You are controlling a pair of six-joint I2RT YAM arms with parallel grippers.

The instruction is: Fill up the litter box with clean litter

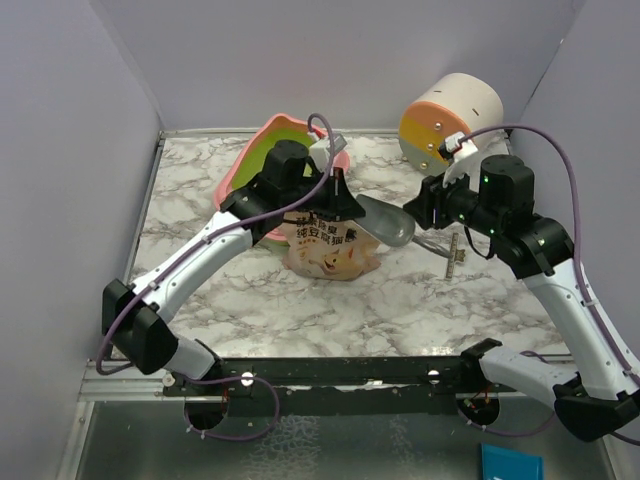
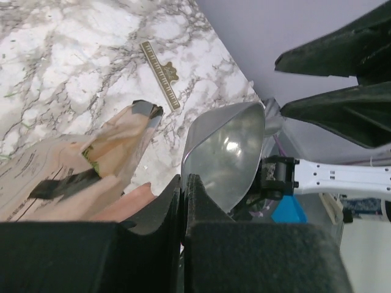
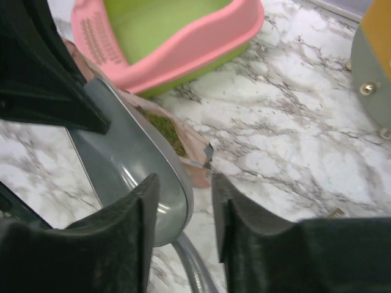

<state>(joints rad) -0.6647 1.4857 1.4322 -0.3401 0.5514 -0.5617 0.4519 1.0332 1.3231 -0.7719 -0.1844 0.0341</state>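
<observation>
The pink litter box (image 1: 240, 170) with a lime-green inside stands at the back left, partly behind my left arm. In the right wrist view its rim (image 3: 201, 43) shows and the inside looks bare. The beige-orange pouch (image 1: 330, 250) stands mid-table. My left gripper (image 1: 338, 195) is shut on the rim of the scoop's bowl. Green-grey litter (image 3: 164, 129) shows in the pouch's open mouth. The grey metal scoop (image 1: 388, 222) is held in the air beside the pouch. My right gripper (image 1: 422, 208) is open and clear of the scoop.
The round cream-orange cabinet (image 1: 450, 120) stands at the back right. A small brass slotted strip (image 1: 458, 250) lies on the marble just right of the scoop handle. Purple walls close the left, back and right sides. A blue object (image 1: 510, 462) lies below the table's front edge.
</observation>
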